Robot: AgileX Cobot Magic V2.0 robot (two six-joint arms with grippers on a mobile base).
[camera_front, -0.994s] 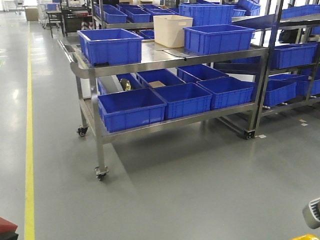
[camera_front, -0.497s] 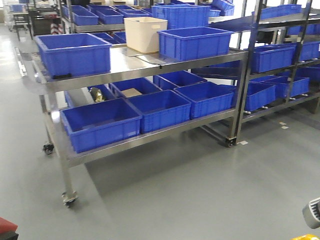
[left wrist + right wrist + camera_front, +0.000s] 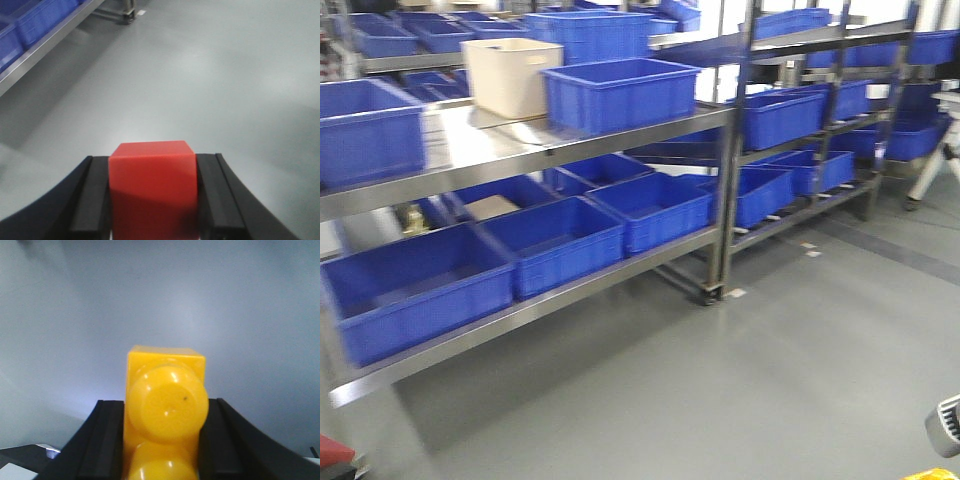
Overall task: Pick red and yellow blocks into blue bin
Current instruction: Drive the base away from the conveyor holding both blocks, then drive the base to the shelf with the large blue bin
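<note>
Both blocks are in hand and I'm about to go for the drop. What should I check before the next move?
1. Grasp of left tool on red cube: ok, shut on it.
2. Grasp of right tool on yellow brick: ok, shut on it.
3. The blue bin beside the cream tub on the cart is in view: ok.
4. Tools above that bin: not ok; both wrist views show grey floor beyond the blocks.
5. Grey floor up to the cart is free of obstacles: ok in the front view.
6. Room inside the bin: cannot tell; its bottom is hidden from here.
</note>
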